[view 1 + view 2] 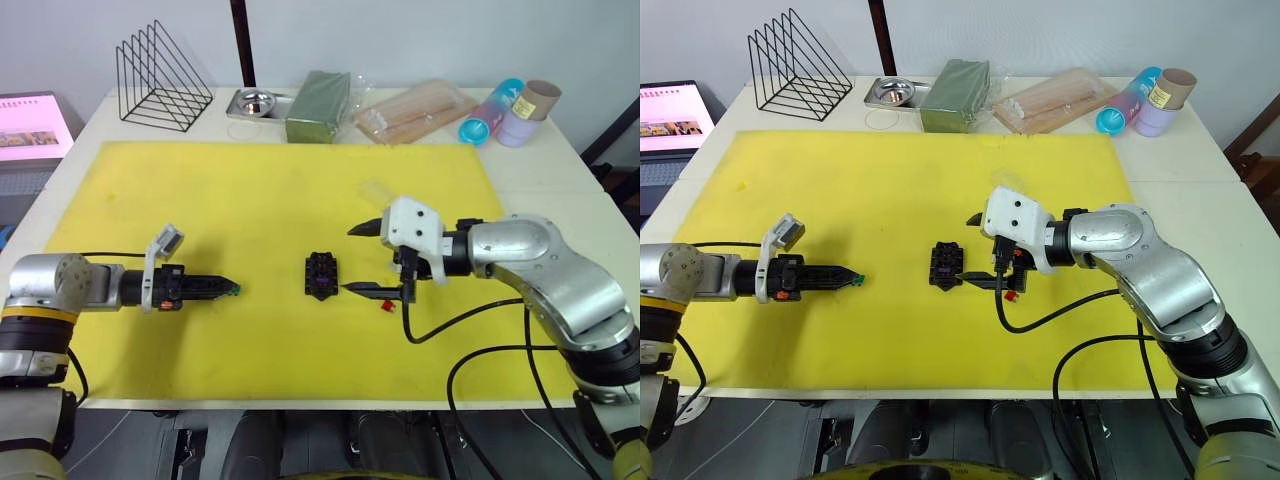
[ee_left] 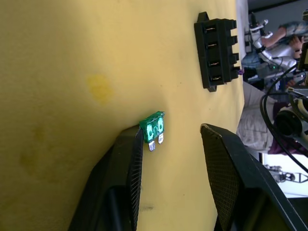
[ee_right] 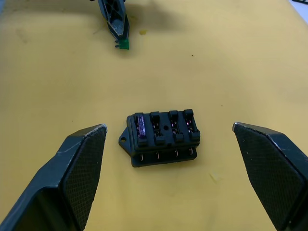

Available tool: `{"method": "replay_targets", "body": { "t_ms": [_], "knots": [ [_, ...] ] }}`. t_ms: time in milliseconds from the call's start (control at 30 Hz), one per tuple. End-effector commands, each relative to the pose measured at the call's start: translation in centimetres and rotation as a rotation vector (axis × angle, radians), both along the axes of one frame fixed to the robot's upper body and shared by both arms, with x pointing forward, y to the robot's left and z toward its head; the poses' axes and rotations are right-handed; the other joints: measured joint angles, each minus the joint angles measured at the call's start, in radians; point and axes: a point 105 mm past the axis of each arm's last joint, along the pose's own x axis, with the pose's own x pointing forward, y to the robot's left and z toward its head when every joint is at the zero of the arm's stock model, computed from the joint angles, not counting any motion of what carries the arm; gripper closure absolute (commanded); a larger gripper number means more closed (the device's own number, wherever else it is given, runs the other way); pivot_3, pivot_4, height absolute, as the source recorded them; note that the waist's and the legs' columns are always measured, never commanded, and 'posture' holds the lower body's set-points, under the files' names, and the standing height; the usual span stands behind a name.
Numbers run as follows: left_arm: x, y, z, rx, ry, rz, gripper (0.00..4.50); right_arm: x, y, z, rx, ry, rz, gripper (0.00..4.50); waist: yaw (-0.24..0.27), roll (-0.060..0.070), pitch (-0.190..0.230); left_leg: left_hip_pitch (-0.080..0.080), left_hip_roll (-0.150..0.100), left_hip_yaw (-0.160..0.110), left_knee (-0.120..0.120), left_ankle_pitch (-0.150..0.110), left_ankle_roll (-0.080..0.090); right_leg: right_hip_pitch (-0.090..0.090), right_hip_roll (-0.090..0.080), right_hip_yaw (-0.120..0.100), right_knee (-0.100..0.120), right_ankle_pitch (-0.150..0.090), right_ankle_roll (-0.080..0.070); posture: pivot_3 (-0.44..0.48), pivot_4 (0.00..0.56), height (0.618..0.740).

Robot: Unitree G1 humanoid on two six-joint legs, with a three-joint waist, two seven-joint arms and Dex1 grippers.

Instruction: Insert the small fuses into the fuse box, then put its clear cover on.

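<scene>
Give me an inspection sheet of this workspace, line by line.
Surface: yellow mat on a white table.
Job's things: fuse box mid-mat, purple fuse seated in an end slot; green fuse at left claw; red fuse on mat.
Clutter: wire rack, metal dish, green block, bag of sticks, cups.
Grippers: left claw open; right claw open.
Cables: black, hanging off the right arm.
Surroundings: laptop.

Three fuses [image 2: 153, 128], one fuse box [image 3: 162, 136]

even, bright overhead light; soft short shadows on the yellow mat [image 1: 270, 190]; near pincer fingers [image 3: 72, 178] blurred in wrist views.
</scene>
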Motion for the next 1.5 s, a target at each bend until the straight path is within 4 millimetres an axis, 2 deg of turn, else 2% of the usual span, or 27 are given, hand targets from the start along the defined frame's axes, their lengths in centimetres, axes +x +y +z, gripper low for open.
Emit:
{"method": "replay_targets", "body": {
  "t_ms": [33,333,433,467,500,967,1100,1267,1333,1433,1500],
  "knots": [
    [-0.2,0.6,-0.4,0.036,0.003,0.005,3.41,-0.2,0.4,1.0,0.000,-0.050,0.025,0.00,0.000,0.000,0.000,0.000,0.000,0.000,0.000,0.000,0.000,0.000,0.000,0.000,0.000,0.000,0.000,0.000,0.150,0.740],
    [-0.2,0.5,-0.8,0.056,-0.007,-0.001,3.41,-0.1,0.3,0.8,-0.014,-0.056,0.021,0.00,0.000,0.000,0.000,0.000,0.000,0.000,0.000,0.000,0.000,0.000,0.000,0.000,0.000,0.000,0.000,0.000,0.150,0.740],
    [-0.2,0.5,-0.9,0.062,-0.011,0.002,4.01,-0.1,0.3,0.9,-0.010,-0.056,0.020,0.00,0.000,0.000,0.000,0.000,0.000,0.000,0.000,0.000,0.000,0.000,0.000,0.000,0.000,0.000,0.000,0.000,0.150,0.740],
    [-0.1,0.5,-0.9,0.063,-0.012,0.002,4.34,-0.1,0.3,0.9,-0.009,-0.056,0.020,0.00,0.000,0.000,0.000,0.000,0.000,0.000,0.000,0.000,0.000,0.000,0.000,0.000,0.000,0.000,0.000,0.000,0.150,0.740],
    [-0.1,0.6,-0.9,0.063,-0.012,0.002,4.43,0.0,0.3,0.9,-0.009,-0.056,0.020,0.00,0.000,0.000,0.000,0.000,0.000,0.000,0.000,0.000,0.000,0.000,0.000,0.000,0.000,0.000,0.000,0.000,0.150,0.740],
    [0.2,1.2,-1.8,0.082,-0.069,0.003,4.43,0.2,0.2,0.9,-0.012,-0.060,0.016,0.00,0.000,0.000,0.000,0.000,0.000,0.000,0.000,0.000,0.000,0.000,0.000,0.000,0.000,0.000,0.000,0.000,0.150,0.740],
    [1.0,0.9,0.7,-0.009,-0.317,-0.015,4.43,0.2,0.1,0.9,-0.006,-0.060,0.012,0.00,0.001,0.001,0.000,0.001,0.001,0.000,0.000,0.000,0.000,0.000,0.000,0.000,0.000,0.000,0.000,0.000,0.150,0.740],
    [1.4,-0.2,4.0,-0.080,-0.530,-0.074,4.43,0.1,0.0,1.7,0.068,0.018,-0.005,0.00,0.006,0.000,0.000,0.000,0.001,0.000,0.000,0.000,-0.001,0.000,-0.001,-0.001,0.000,0.000,0.000,0.000,0.150,0.740],
    [1.5,-1.2,5.7,-0.092,-0.605,-0.126,4.43,0.0,0.2,2.6,0.127,0.075,-0.006,0.00,0.005,0.000,0.000,0.000,0.001,0.000,0.000,0.000,-0.001,0.000,-0.002,-0.001,0.000,0.000,0.000,0.000,0.150,0.740],
    [1.2,-3.9,9.2,-0.089,-0.783,-0.257,4.43,-0.3,0.2,4.6,0.232,0.159,-0.003,0.00,0.005,0.000,0.000,-0.001,0.001,0.000,0.000,0.000,-0.001,0.000,-0.001,-0.001,0.000,0.000,0.000,0.000,0.150,0.740],
    [1.4,-4.9,10.6,-0.102,-0.874,-0.275,4.43,-0.6,0.3,5.4,0.269,0.201,0.007,0.00,0.005,0.000,0.000,0.000,0.001,-0.001,0.000,0.000,-0.001,0.000,-0.002,-0.001,0.000,0.000,0.000,0.000,0.150,0.740]
  ]
}}
